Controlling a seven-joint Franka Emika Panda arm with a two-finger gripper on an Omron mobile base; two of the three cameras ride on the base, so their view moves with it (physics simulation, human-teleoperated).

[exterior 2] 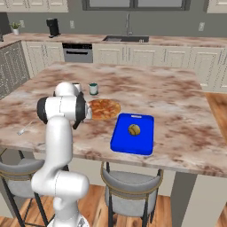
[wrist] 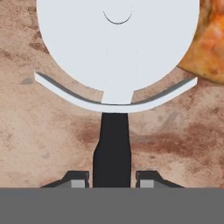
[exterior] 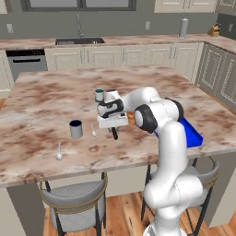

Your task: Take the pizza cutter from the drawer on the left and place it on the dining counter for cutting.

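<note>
Two fingers [wrist: 78,179] clamp the black handle of the pizza cutter [wrist: 114,57], one on each flank, with the pale wheel pointing away from the hand and the marbled bench [wrist: 39,135] close behind it. In the left base view the gripper [exterior: 113,126] hangs low over the near middle of the dining counter, the handle poking down below it and seemingly just short of the stone; whether it touches I cannot tell.

The step in hand looks like the set-down. To do it well, lower gently until the cutter rests on the stone, then part the fingers and lift straight away along the handle, so the wheel does not roll or get dragged.

The pizza [exterior 2: 104,108] lies at about two o'clock from the wheel in the hand view, near it, so keep the wheel short of the crust. In the left base view a dark cup [exterior: 76,129] and a small spoon [exterior: 93,132] sit at nine o'clock of the gripper, nearby, and a green cup [exterior: 99,95] at eleven. The blue cutting board [exterior 2: 133,133] lies to the right of the pizza. The near edge of the bench at six o'clock is not far; open stone lies mostly toward twelve.
</note>
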